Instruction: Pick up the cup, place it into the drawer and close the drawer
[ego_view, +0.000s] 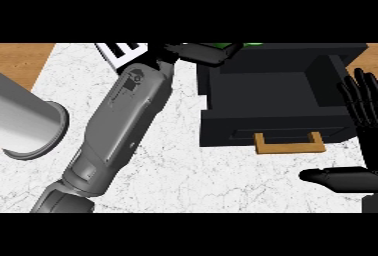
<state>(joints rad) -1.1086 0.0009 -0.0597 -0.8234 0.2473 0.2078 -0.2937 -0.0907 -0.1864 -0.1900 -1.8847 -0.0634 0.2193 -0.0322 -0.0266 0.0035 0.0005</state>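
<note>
Cup (255, 44): only slivers of green show, tucked inside the left hand (201, 53) and just past its fingertips. The black fingers curl round it, so I judge it gripped, though most of its body is hidden and its tilt cannot be told. The open drawer (229, 132) lies just beside this hand, on the side toward the right hand (363, 105). Its dark cavity starts right under the knuckles, and its wooden handle (289, 144) sits on the front, nearer the robot's body. The right hand rests beyond the drawer's far side, fingers straight and upward, thumb apart, holding nothing.

The cup is probably light, stiff and smooth-walled, so it may slip or twist inside curled fingers. A hold round the side wall, fingers opposite the thumb, should keep it steady. It should come down inside the drawer walls before the fingers let go. A grey cylinder (29, 120) lies on the counter (184, 170), well away on the left forearm's outer side.
</note>
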